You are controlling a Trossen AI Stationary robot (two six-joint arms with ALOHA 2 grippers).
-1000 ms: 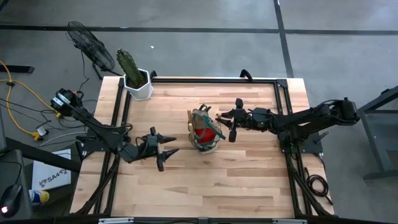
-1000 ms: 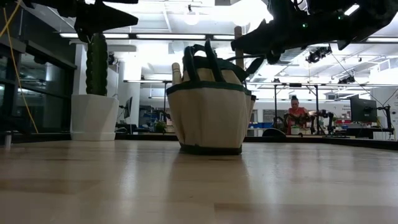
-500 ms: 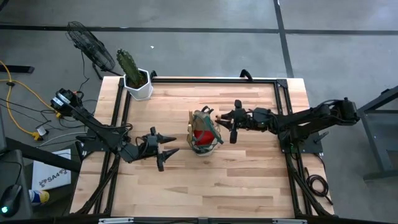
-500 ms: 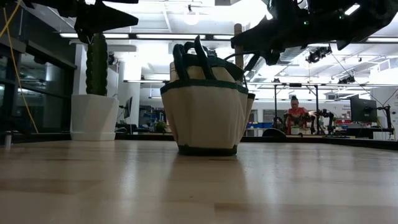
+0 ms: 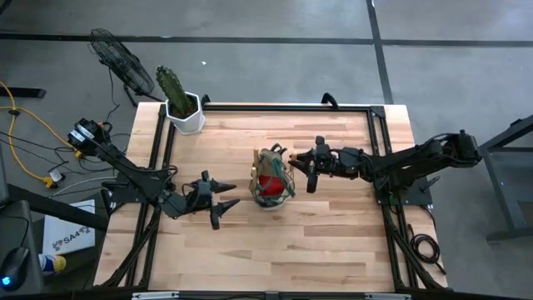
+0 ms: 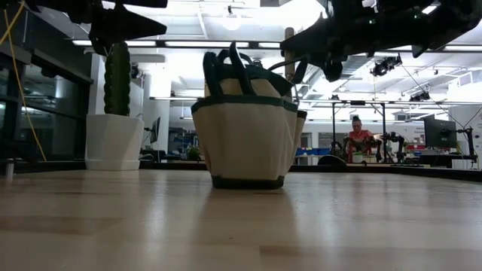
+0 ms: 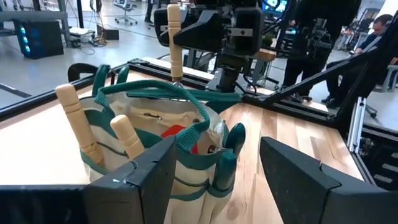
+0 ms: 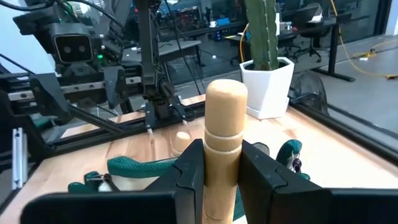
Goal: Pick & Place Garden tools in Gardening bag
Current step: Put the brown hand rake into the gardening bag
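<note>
The tan gardening bag [image 5: 271, 177] with green trim stands on its base at mid-table, also in the low view [image 6: 245, 128]. Several wooden tool handles [image 7: 78, 121] and a red piece [image 7: 177, 134] stick out of it. My right gripper [image 5: 298, 160] is level at the bag's right rim, shut on an upright wooden-handled tool [image 7: 175, 37]. My left gripper [image 5: 226, 200] waits open to the bag's left, nothing between its fingers [image 7: 149, 180]. My right gripper pinches the tool's wooden handle [image 8: 222, 134] between its two fingers [image 8: 189, 168], a little below the handle's rounded top. The fingers come level from the table's right and lie across the handle. The tool stands upright, its metal shaft [image 7: 178, 78] reaching down into the bag.
A cactus in a white pot [image 5: 185, 112] stands at the far left corner. A fan [image 5: 125, 62] sits beyond the table. A dark frame [image 5: 379, 133] borders the table. Bare wood [image 5: 275, 250] fills the near half. A person [image 6: 355, 135] sits far behind.
My right gripper has rolled a little about its own line while staying shut on the handle. The bag has slid slightly toward the table's left and now stands straighter.
</note>
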